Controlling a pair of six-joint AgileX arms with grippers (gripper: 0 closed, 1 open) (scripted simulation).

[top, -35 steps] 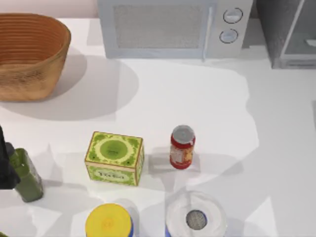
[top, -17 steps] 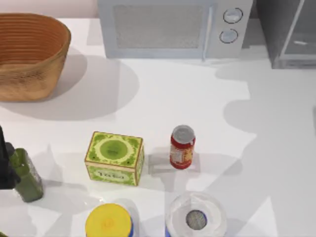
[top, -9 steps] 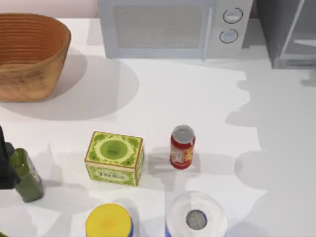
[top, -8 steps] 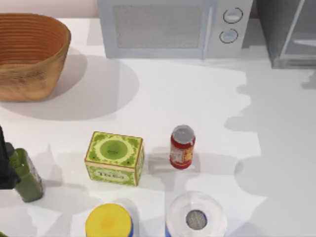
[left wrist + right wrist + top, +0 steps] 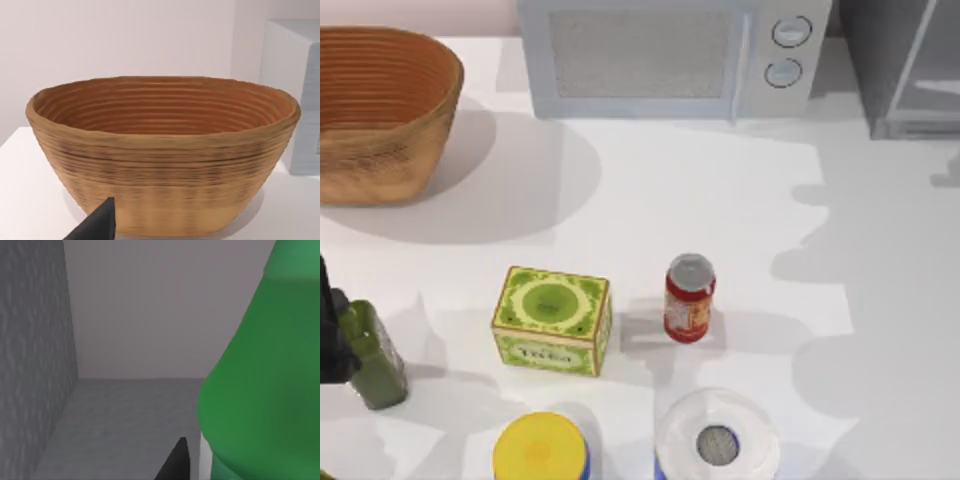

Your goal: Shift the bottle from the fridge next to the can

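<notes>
Inside the fridge, close beside the right gripper's fingertip — the bottle; grip unclear.

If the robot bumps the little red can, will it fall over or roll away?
The can stands upright, taller than wide, so a high bump would probably tip it. Once on its round side it would likely roll across the smooth table. It looks small, so likely light.

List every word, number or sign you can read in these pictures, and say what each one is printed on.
None can be read for certain.
Green box: a pale word on its front side, too blurred to read.
Can: yellowish label markings, too small to read.
Microwave: two round dials, with no legible marks.
Bottle: plain green surface, no text in sight.
</notes>
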